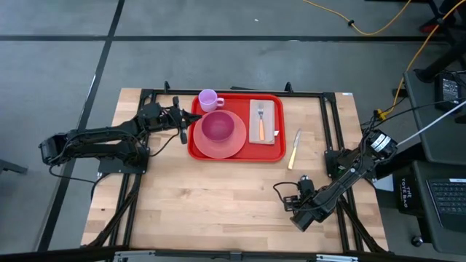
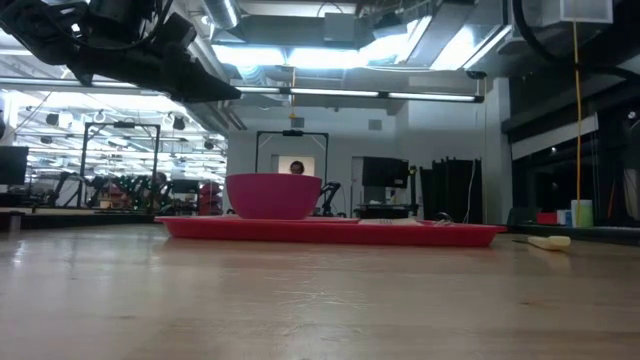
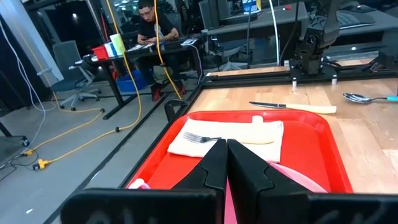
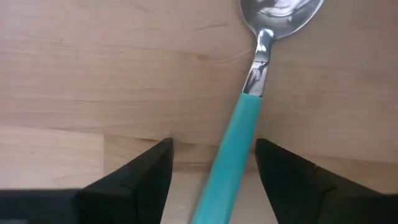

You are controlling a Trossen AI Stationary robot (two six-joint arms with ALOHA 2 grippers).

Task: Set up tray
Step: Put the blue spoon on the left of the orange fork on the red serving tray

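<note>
Right gripper [image 4: 212, 148]: nearest the lens, low over the near right part of the counter; fingers spread wide, grasping nothing, one on each side of the spoon's handle.
Counter [image 1: 218, 207]: pale wood, carrying everything below.
Tray [image 1: 244, 102]: at the far middle of the counter, long axis running left to right, flat, rim up; it lies far and to the left of the right fingers, well apart.
Left gripper [image 1: 191, 116]: at the tray's left edge, above the plate; fingers clenched on nothing. Judged the nearer arm to the tray.
Plate [image 1: 218, 148]: on the tray's left half, bowl [image 1: 217, 126] on it.
Napkin [image 1: 273, 120]: on the tray's right half, fork [image 1: 261, 125] on top.
Cup [image 1: 208, 99]: tray's far left corner.
Knife [image 1: 294, 151]: on the counter, just right of the tray.
Spoon [image 4: 233, 143]: on the counter, bowl pointing away from the right wrist; probably the next item for the tray.
</note>
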